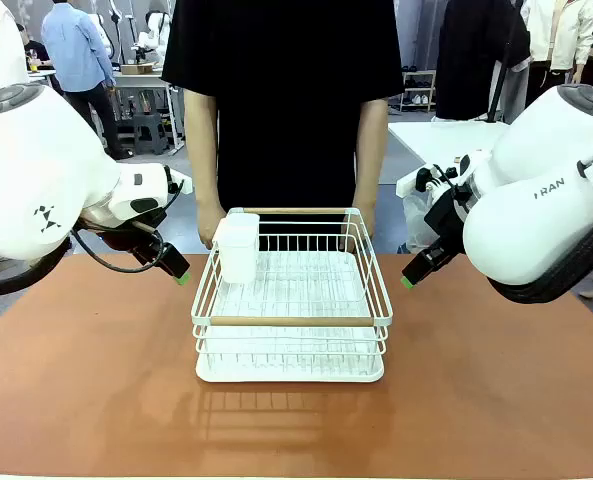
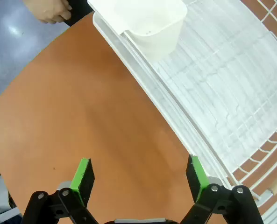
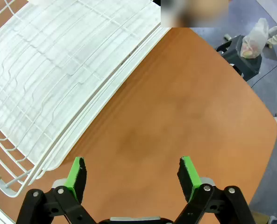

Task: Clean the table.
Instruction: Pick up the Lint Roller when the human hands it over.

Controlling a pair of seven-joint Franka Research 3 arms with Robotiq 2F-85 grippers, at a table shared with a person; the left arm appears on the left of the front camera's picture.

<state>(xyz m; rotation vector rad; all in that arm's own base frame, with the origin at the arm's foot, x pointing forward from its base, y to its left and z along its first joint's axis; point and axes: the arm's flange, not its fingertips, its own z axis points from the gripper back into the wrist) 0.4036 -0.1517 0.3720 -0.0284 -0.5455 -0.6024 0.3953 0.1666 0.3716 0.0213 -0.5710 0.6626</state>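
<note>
**Rack sits dead centre, fingers spread on both flanks**

The reddish-brown worktop (image 1: pixel 86 400) runs its long way from the robot's left to its right, and its bare surface looks free of clutter. What it carries is a white wire dish rack (image 1: pixel 291 321) standing in the middle, with a white tub (image 1: pixel 238 250) hung on its far-left corner. Wooden bars cross the rack's near and far rims, parallel to the worktop's long axis.

The left arm's fingers (image 2: pixel 84 173) are spread wide and hold nothing. They hover above bare worktop just beside the rack's left wall, with the tub ahead of them. The right arm's fingers (image 3: pixel 77 173) are equally wide and empty, over bare worktop just off the rack's right wall. Neither arm is clearly the nearer; the rack lies between them, inward from each.

A person stands at the far side, one hand (image 2: pixel 47 10) at the far edge near the rack's back corner.

Clearing probably turns on the rack, and on which side takes it.
</note>
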